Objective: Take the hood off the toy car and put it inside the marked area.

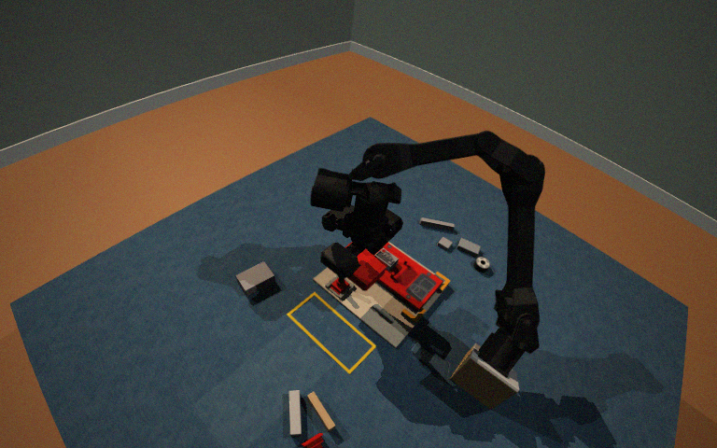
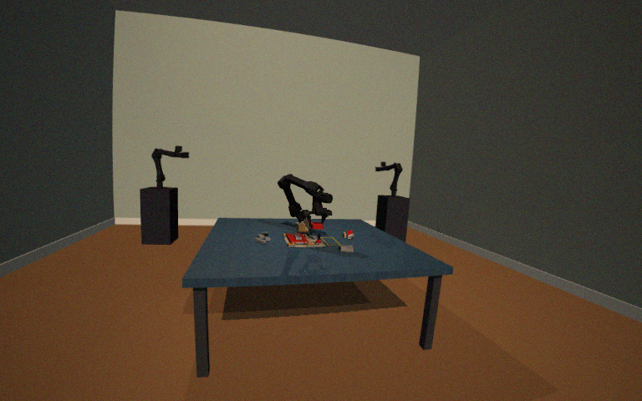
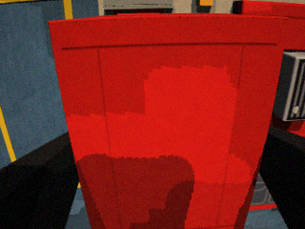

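The red hood point(image 1: 368, 269) point(image 2: 316, 226) point(image 3: 191, 119) is held level or nearly so, above the board and clear of the car. My gripper point(image 3: 167, 135) is shut on the hood, one black finger at each side edge in the wrist view. The red toy car point(image 1: 409, 277) point(image 2: 297, 241) stands on the cream board, with its grey engine block point(image 1: 386, 257) point(image 3: 295, 88) uncovered. The marked area, a yellow outline point(image 1: 317, 343) point(image 3: 68, 10), lies on the table beside the board. The hood is not over it in the top view. The fingertips are partly hidden there.
The cream board point(image 1: 372, 303) carries a small red part point(image 1: 338, 287) and orange corner brackets point(image 1: 414, 314). A grey block point(image 1: 256, 278) lies left of the outline. Two bars point(image 1: 294, 412) point(image 1: 320, 411) lie in front. Grey pieces point(image 1: 469, 245) and a wheel point(image 1: 482, 263) lie beyond the car.
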You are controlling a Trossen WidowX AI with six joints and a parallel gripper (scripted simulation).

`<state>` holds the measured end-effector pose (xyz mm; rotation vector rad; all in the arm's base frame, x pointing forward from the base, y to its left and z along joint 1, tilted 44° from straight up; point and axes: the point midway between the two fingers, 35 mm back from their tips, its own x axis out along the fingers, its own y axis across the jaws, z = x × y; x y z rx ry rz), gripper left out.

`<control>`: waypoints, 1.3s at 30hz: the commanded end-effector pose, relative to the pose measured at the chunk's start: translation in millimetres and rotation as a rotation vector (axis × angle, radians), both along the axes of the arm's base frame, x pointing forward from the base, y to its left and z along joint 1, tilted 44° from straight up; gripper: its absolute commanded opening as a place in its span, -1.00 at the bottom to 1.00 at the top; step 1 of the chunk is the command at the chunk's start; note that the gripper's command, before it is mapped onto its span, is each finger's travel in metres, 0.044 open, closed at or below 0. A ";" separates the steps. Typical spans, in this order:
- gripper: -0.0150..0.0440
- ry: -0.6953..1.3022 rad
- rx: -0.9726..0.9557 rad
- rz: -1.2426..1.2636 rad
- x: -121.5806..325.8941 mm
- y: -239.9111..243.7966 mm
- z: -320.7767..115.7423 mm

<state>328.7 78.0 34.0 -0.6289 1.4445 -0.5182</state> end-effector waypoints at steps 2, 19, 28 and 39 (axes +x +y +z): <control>-0.49 -0.007 0.010 -0.001 -3.4 22.8 -17.4; -0.49 -0.012 -0.002 -0.008 -32.1 78.2 -73.3; -0.49 -0.012 -0.002 -0.008 -32.1 77.2 -75.6; -0.49 -0.012 -0.002 -0.008 -30.9 72.5 -81.4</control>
